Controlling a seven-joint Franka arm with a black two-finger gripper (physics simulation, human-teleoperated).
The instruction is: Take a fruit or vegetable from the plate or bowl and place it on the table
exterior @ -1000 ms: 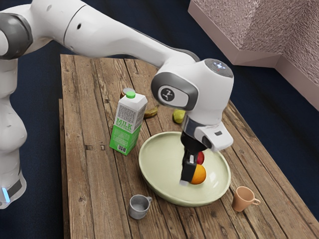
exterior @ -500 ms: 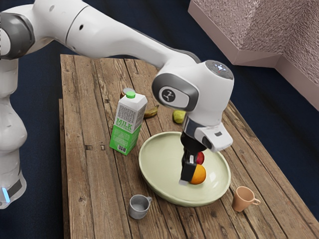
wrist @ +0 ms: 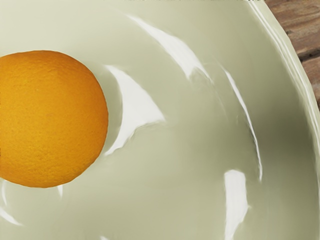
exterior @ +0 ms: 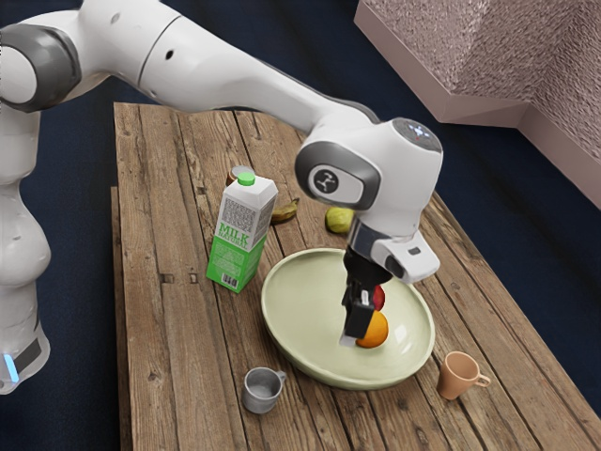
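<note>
Inside the pale green bowl (exterior: pixel 296 310), orange (exterior: pixel 376 330) resting on the floor of it, beside a red fruit (exterior: pixel 379 297) partly hidden by the gripper (exterior: pixel 350 337). Gripper down within the rim, tilted a little, just at the orange's side toward the exterior view's left; contact uncertain. Whether it is released or clenched, cannot tell; no grasp confirmed.

Fruit round, no long axis to match. What counts is the sideways offset: likely a small shift toward the exterior view's right to centre over the orange, then lower and close. Red fruit close by could be nudged.

Curved wall rises all round; wrist view has smooth bowl between orange and rim. Lift should top the rim before any travel. For setting down, wood of the table (exterior: pixel 174 362) between milk carton (exterior: pixel 241 235) and grey mug (exterior: pixel 261 390) looks roomy enough. Orange might roll there.
</note>
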